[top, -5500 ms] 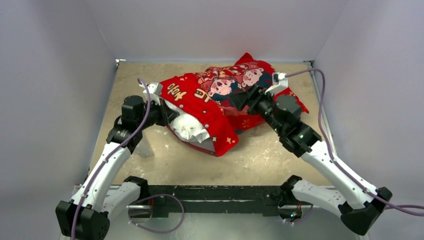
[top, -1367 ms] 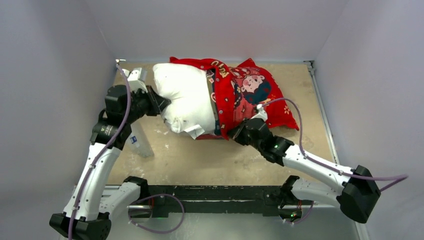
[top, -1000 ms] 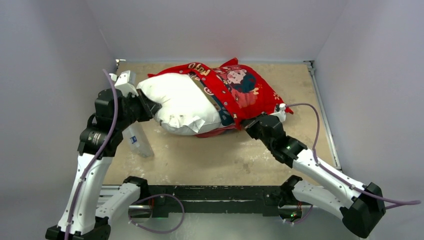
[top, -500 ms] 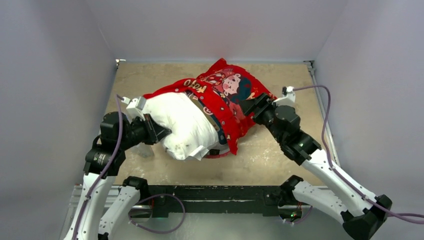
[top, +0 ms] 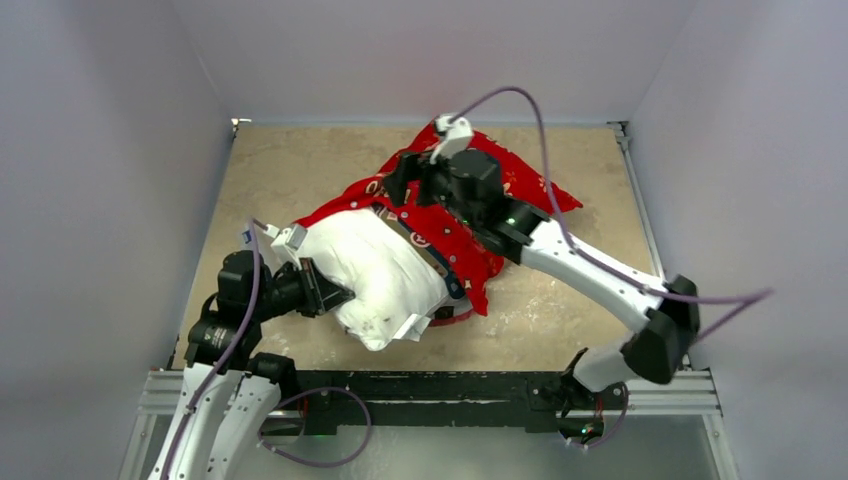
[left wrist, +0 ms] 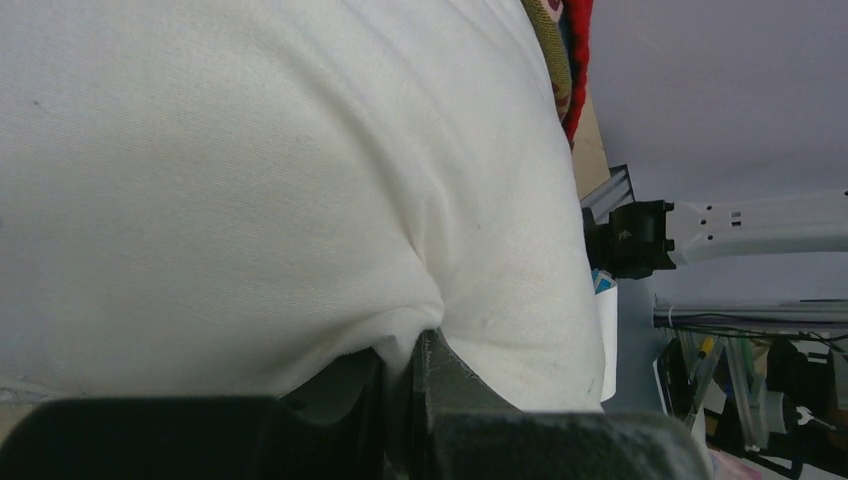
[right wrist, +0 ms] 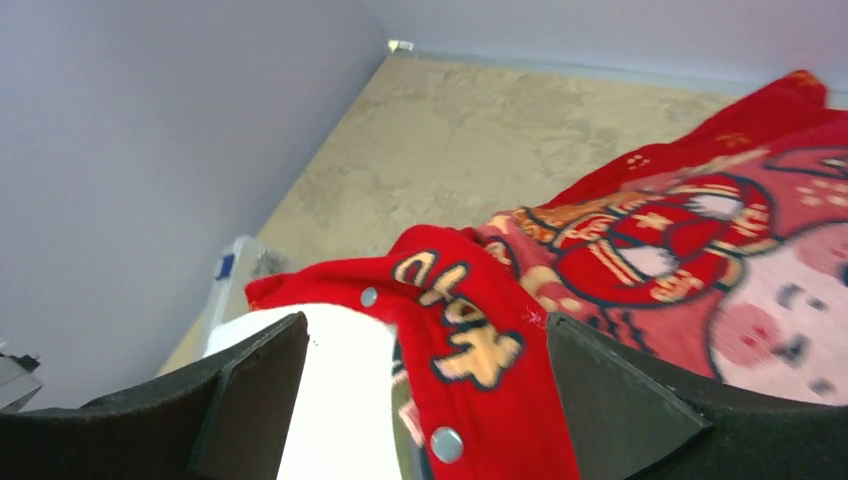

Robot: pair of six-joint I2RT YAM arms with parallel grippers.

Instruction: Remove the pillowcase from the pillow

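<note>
Left jaws: clenched on a pinch of the pillow; in the wrist view white cloth puckers into the closed fingers and bulges out above and to either side of them

Beyond that grip the pillow runs away from the left jaws toward the right jaws; the end nearest the left jaws is bare white, with a small white tag at the corner just past them

Right jaws: released, spread wide, nothing between them. Directly beneath the gap lies the pillowcase hem, red with gold-white lettering and a row of metal snaps; whether the tips touch the cloth I cannot tell

On the left-jaw side of that hem, bare pillow shows; on the other side the red cover with cartoon faces wraps the far end of the pillow and spreads out past the right jaws

Under both pairs of jaws, the mottled tan tabletop carries the whole bundle; pale walls close it in on three sides
</note>
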